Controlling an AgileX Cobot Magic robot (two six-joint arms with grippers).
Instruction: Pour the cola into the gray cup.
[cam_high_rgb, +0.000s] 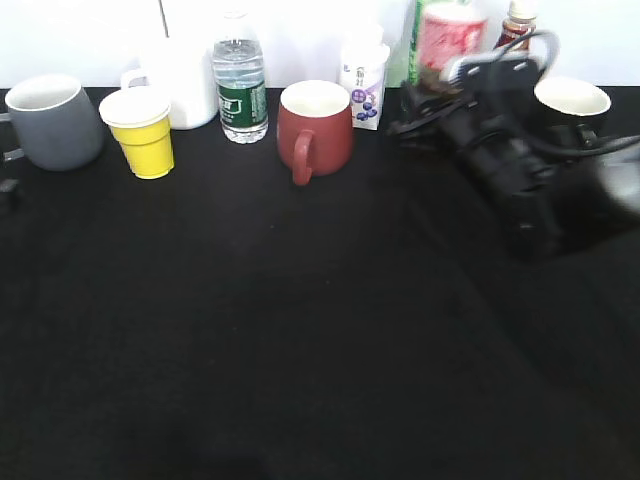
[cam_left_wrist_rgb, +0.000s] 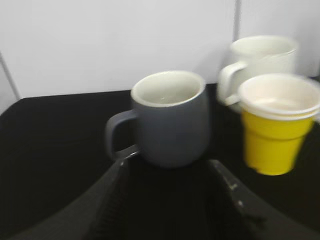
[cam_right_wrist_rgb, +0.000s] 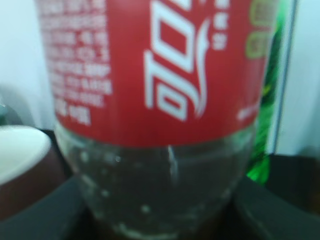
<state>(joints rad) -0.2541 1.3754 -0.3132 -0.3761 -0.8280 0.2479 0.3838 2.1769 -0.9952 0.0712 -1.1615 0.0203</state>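
Right wrist view fills with the cola (cam_right_wrist_rgb: 160, 100) between the right pincer's (cam_right_wrist_rgb: 160, 220) spread jaws, contact uncertain, while the left pincer (cam_left_wrist_rgb: 167, 200), wide, frames the gray cup (cam_left_wrist_rgb: 167, 120), presumably to steady it.

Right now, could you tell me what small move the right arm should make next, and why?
Probably open the right gripper to release the cola. In the right wrist view the bottle fills the frame, its base between the two fingers, though a firm grasp can't be confirmed. The gray cup stands far left and upright, in front of the left gripper, while the bottle is being put back down on the table.
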